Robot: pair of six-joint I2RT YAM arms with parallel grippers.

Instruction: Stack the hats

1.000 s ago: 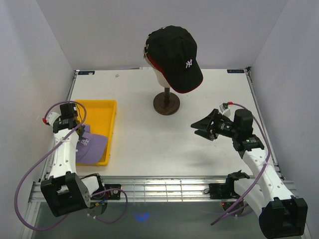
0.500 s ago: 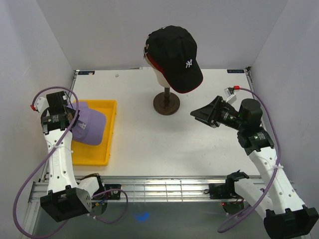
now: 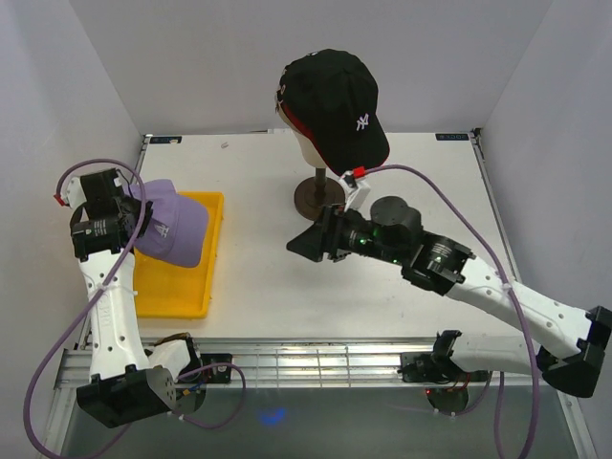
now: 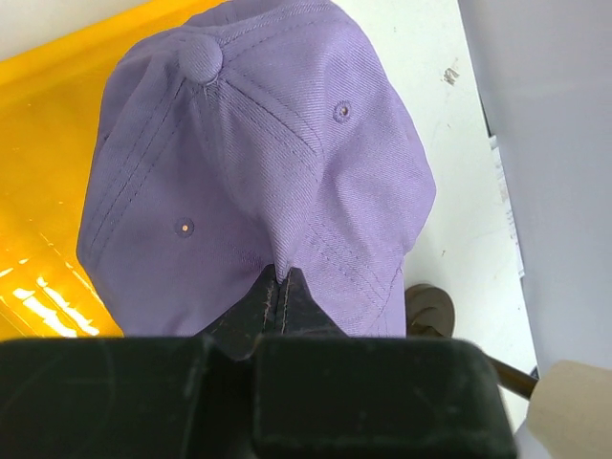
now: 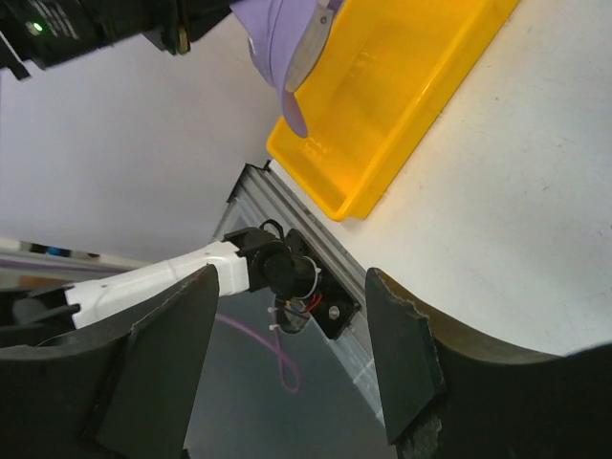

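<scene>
While hanging pinched, lavender cap [image 4: 258,172] — domed, seamed panels, top button.

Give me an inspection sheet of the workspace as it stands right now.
Surface: white table.
Job's things: purple cap held above the yellow tray; black NY cap on the mannequin head, with the edge of a red cap showing under it.
Clutter: nothing seen.
Grippers: left gripper shut on the purple cap; right gripper open and empty, over mid-table.
Cables: purple cables loop along both arms.
Surroundings: white walls on three sides.
</scene>
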